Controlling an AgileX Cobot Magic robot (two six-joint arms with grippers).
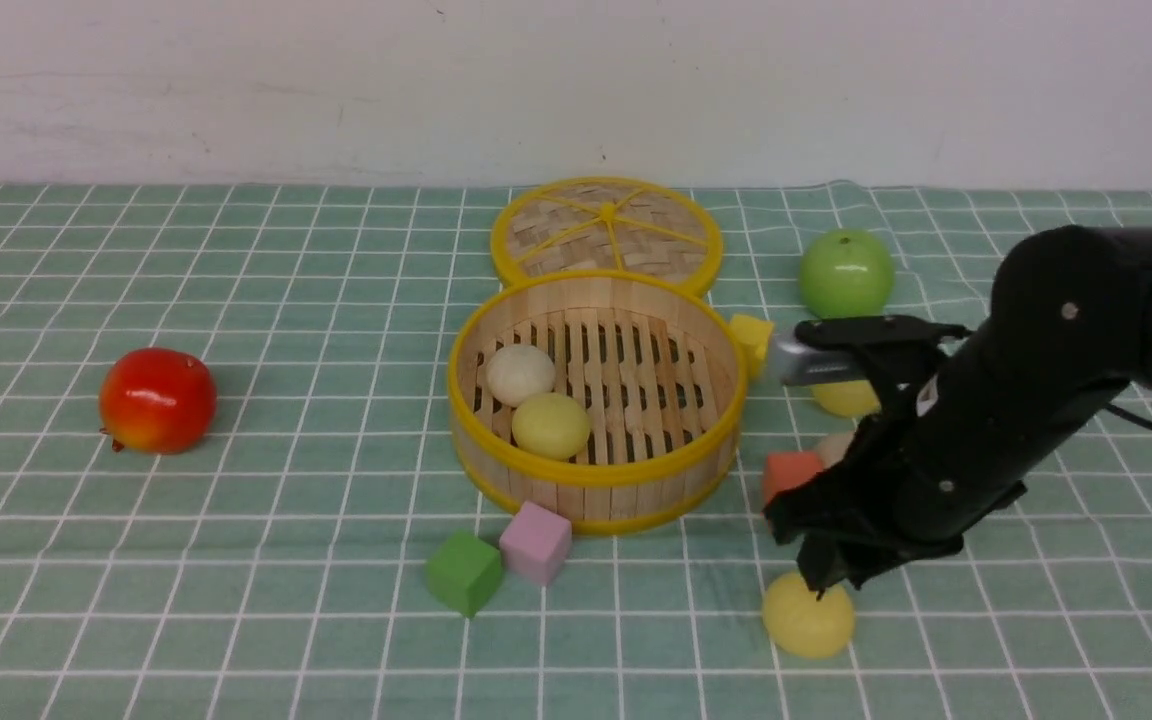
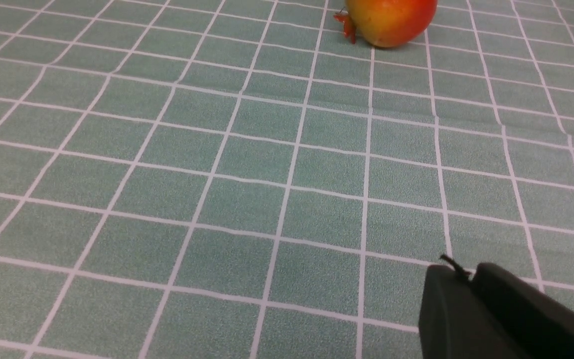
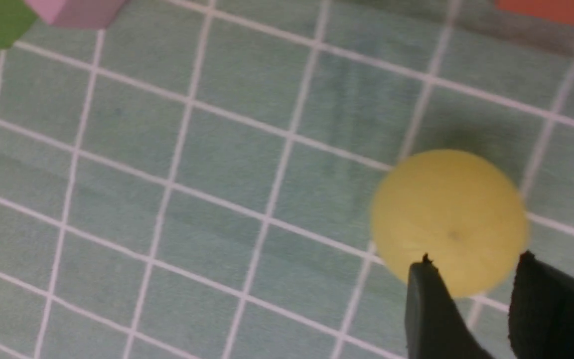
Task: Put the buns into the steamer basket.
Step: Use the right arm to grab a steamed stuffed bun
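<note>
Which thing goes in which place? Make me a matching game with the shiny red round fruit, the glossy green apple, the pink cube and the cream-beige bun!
Things:
1. shiny red round fruit
2. glossy green apple
3. pink matte cube
4. cream-beige dome-shaped bun

Places:
A. inside the round bamboo steamer basket
B. beside the green cube, in front of the basket
C. alone on the robot's left side of the green checked cloth
D. to the right of the flat woven lid with yellow spokes

Pairs: 1-C, 2-D, 3-B, 4-A.
</note>
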